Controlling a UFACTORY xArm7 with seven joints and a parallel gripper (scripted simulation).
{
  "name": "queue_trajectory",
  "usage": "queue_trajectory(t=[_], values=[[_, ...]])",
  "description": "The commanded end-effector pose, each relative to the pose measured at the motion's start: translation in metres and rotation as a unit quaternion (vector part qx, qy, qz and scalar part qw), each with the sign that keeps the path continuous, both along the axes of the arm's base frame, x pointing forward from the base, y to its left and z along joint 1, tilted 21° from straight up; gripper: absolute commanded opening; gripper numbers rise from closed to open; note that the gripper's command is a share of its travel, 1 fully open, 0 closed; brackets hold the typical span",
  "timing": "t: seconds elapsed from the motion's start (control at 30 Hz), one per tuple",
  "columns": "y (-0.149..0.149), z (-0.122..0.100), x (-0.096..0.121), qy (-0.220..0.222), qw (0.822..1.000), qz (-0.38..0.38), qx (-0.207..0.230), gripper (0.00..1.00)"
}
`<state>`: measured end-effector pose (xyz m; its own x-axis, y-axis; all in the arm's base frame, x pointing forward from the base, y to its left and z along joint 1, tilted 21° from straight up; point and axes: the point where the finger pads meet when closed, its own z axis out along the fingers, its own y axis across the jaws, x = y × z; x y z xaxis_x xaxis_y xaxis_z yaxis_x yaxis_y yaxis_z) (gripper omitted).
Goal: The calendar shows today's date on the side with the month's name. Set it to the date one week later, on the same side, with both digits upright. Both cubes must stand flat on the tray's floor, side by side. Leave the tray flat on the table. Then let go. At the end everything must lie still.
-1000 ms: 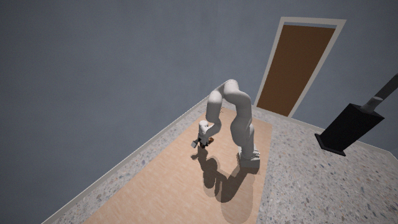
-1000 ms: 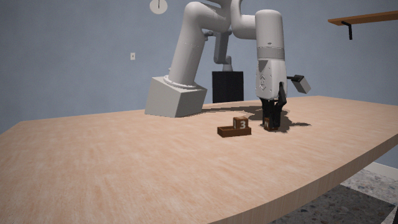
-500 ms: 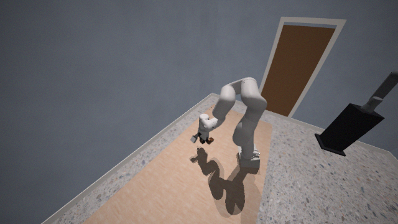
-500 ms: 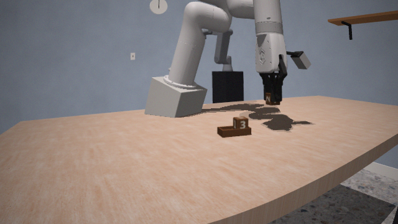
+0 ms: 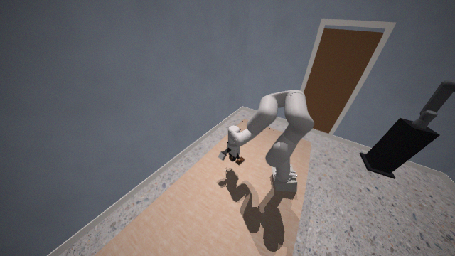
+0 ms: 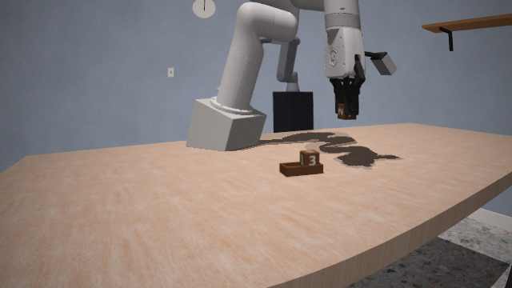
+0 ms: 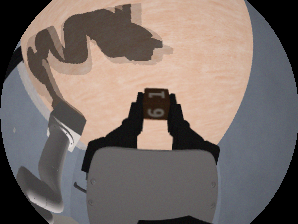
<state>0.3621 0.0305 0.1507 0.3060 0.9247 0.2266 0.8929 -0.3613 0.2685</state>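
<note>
a bench (image 6: 160, 224) carries a tray (image 6: 301, 170) near its middle. inside the tray, one cube (image 6: 310, 158) stands at the right end; the tray's left part holds nothing. the arm's base (image 6: 224, 127) sits on the bench to the far left of the tray. the gripper (image 6: 346, 113) hangs in the air above the bench, to the right of the tray and farther back, well apart from it. a second cube (image 6: 346, 111) is clamped between the fingers, off the bench. the arm's shadow lies on the bench beneath the gripper, just beyond the tray. behind the bench stands a box (image 6: 293, 111) by the far wall.
</note>
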Motion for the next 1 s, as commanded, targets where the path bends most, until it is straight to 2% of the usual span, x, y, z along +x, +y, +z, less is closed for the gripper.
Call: queue_trajectory(t=[0.0, 0.03, 0.13, 0.17, 0.3, 0.97], values=[[-0.043, -0.003, -0.009, -0.001, 1.0, -0.002, -0.001, 0.27], [-0.067, -0.007, -0.018, 0.0, 1.0, -0.002, -0.001, 0.27], [-0.067, -0.007, -0.018, 0.0, 1.0, -0.002, -0.001, 0.27], [-0.087, -0.011, -0.028, -0.001, 1.0, -0.002, 0.0, 0.27], [-0.106, -0.015, -0.039, -0.001, 1.0, -0.001, 0.001, 0.27], [-0.107, -0.021, -0.038, -0.001, 1.0, -0.001, 0.001, 0.27]])
